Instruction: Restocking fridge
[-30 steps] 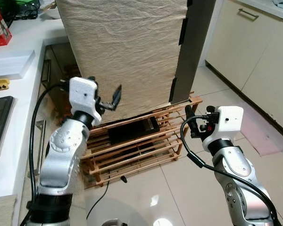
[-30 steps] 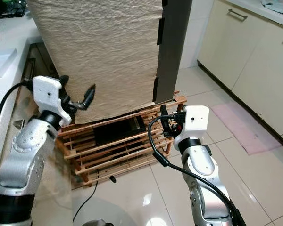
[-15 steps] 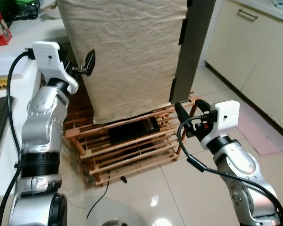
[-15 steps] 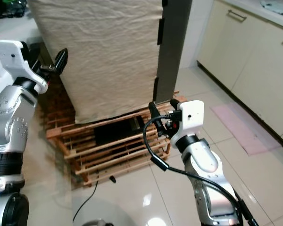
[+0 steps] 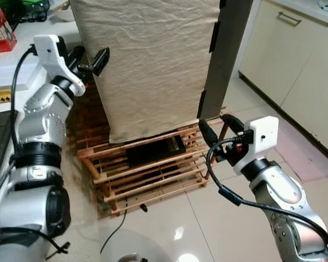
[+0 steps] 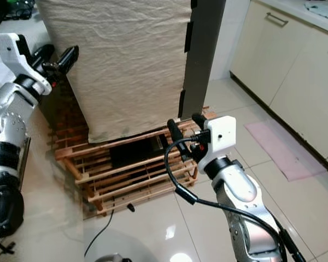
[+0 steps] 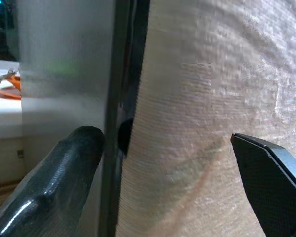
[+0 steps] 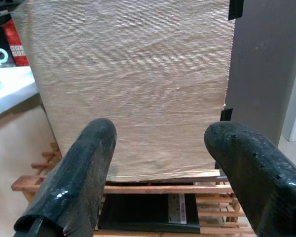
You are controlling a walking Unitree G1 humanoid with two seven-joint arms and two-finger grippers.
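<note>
A: The tall fridge (image 5: pixel 229 54) under the beige wrinkled cloth (image 5: pixel 153 60), is it all visible?
B: No. The cloth hides its front, and the picture's top edge cuts it.

The fridge (image 5: pixel 229 49) stands on a wooden slatted rack (image 5: pixel 153 169), its front hung with a cloth (image 5: pixel 153 60). A flat box (image 5: pixel 154 152) lies in the rack beneath it. A counter (image 5: pixel 13 71) runs to the left; cabinets (image 5: pixel 295 60) line the right. A cable (image 5: pixel 117 229) trails across the floor before the rack.

Home kitchen: cloth-draped fridge (image 5: pixel 153 60), white countertop (image 5: pixel 11 76), cream cabinets (image 5: pixel 295 65), tiled floor (image 5: pixel 208 218)
</note>
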